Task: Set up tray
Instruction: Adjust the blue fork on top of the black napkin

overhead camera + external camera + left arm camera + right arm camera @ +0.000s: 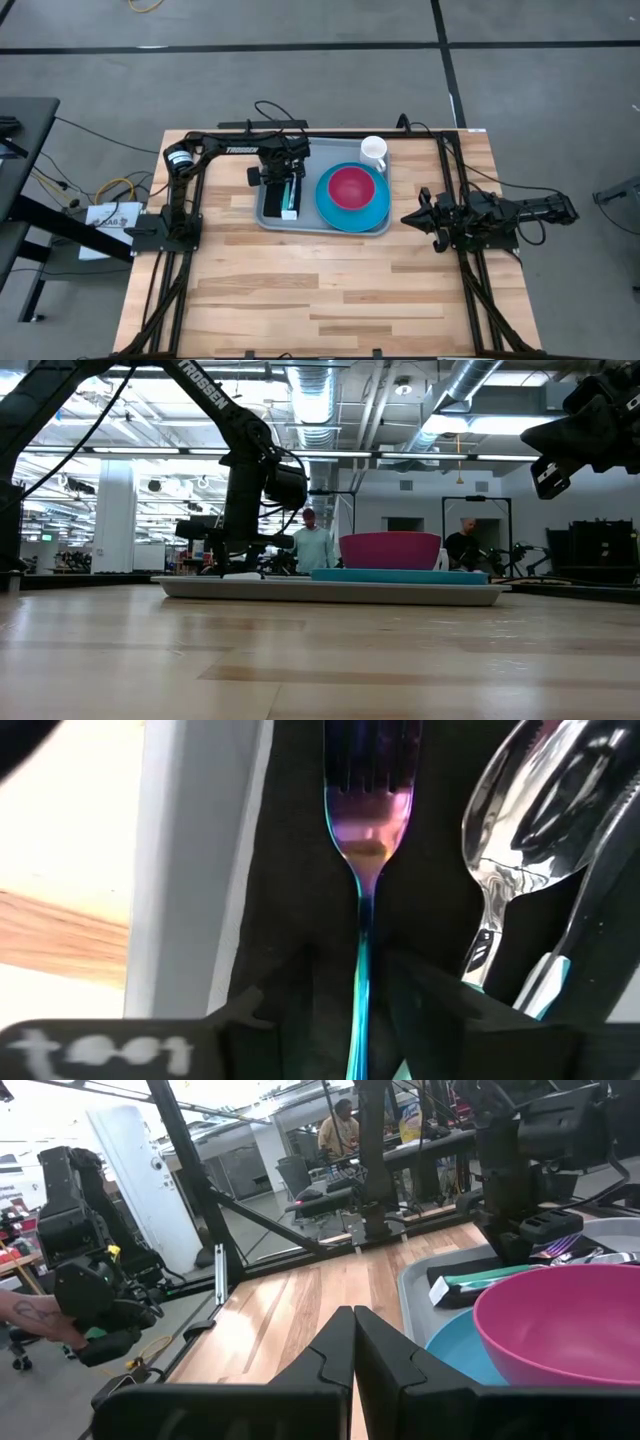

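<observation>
The tray [272, 222] is sitting at the upper centre of the high view, on the wooden table [320, 290]. A blue plate [372, 214] carrying a pink bowl [352, 187] is filling its right half, and a white mug [373, 151] is standing at its upper right corner. The left gripper [285, 190] is hanging over the tray's left part, its fingers standing slightly apart on either side of an iridescent fork's [366, 840] handle (whether they are touching it is unclear), with a shiny spoon [520, 820] lying just beside. The right gripper [410, 218] is waiting at centre right, just off the tray's right edge, fingers pressed together with nothing between them.
</observation>
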